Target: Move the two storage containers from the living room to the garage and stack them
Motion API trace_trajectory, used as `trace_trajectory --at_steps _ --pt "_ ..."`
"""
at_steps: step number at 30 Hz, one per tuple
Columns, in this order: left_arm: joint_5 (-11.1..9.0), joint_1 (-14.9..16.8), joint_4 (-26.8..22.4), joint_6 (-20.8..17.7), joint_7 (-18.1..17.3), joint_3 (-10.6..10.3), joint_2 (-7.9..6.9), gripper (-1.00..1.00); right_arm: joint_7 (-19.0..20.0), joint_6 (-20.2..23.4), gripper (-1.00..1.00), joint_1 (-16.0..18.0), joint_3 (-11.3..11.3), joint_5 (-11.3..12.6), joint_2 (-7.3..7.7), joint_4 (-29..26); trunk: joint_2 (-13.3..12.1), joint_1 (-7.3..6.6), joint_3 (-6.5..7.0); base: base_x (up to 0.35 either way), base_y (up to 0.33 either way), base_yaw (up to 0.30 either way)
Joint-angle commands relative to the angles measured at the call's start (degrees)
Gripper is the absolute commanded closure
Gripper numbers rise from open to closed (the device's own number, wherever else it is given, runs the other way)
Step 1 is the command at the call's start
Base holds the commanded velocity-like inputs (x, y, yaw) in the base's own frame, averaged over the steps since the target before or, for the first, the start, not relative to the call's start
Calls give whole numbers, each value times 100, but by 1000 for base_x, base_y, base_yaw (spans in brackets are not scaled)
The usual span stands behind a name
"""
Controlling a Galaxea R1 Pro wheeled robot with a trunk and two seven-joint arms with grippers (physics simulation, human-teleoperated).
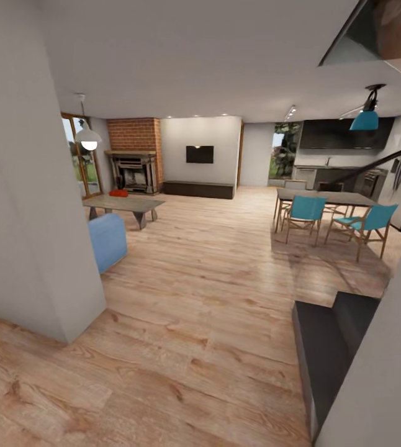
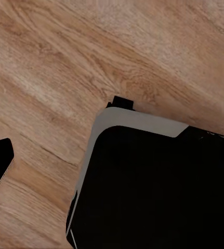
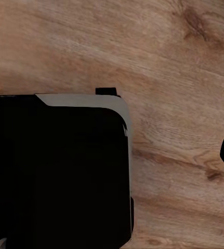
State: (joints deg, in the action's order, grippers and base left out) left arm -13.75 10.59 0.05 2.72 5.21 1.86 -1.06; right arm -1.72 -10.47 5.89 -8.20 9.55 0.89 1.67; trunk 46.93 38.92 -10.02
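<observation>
The head view looks across the living room's wood-plank floor (image 1: 213, 261). The storage containers (image 1: 118, 193), an orange-red shape, sit on the low table (image 1: 126, 203) before the brick fireplace (image 1: 134, 162), well apart from the robot. Whether either gripper is open cannot be told from the wrist views

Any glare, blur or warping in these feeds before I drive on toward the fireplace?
Head view: wide-angle stretch bends the near wall and floor at the edges; the far fireplace is soft but evenly lit, with no glare. Both wrist views: sharp wood grain, with the robot's dark base an unlit black mass.
</observation>
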Motion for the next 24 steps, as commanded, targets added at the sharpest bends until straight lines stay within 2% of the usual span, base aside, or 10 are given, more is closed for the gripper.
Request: trace_trajectory --at_steps 1,24 --pt "-14 4 4 18 6 16 1 -100 -4 -34 -100 8 -48 56 -1 18 5 4 -8 323 81 -4" --pt "-14 4 4 18 8 16 1 -100 -8 -34 -100 8 -50 48 -1 18 5 4 -8 323 69 0"
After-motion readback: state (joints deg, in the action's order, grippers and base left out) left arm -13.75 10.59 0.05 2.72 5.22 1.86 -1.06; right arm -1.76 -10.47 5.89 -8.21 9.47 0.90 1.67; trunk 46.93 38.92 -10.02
